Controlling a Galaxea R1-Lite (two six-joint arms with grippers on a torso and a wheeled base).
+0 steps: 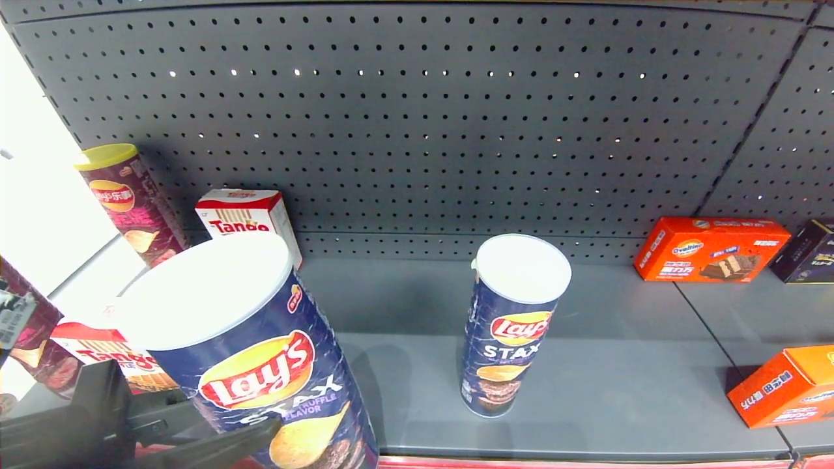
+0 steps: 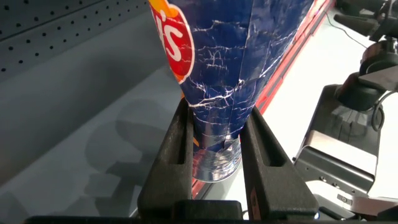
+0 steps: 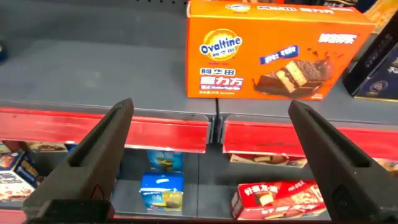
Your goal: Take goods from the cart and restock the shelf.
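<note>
A dark blue chip can (image 1: 241,352) with a white lid is tilted over the front left of the grey shelf (image 1: 619,365), held near its base by my left gripper (image 1: 228,436). The left wrist view has the two black fingers (image 2: 177,146) of the left gripper (image 2: 217,143) pressed against the can's (image 2: 230,74) lower end, above the shelf board (image 2: 74,124). A second blue can (image 1: 511,326) stands upright mid-shelf. My right gripper (image 3: 210,109) is open and holds nothing, in front of the shelf's red edge strip (image 3: 155,130) and below an orange box (image 3: 273,53).
At the shelf's left are a maroon can with a yellow lid (image 1: 127,202) and two red-and-white wafer boxes (image 1: 251,218) (image 1: 104,355). Orange boxes (image 1: 710,251) (image 1: 782,384) and a dark box (image 1: 811,251) sit at the right. The pegboard wall (image 1: 417,117) closes the back. A few goods stand on the lower shelf.
</note>
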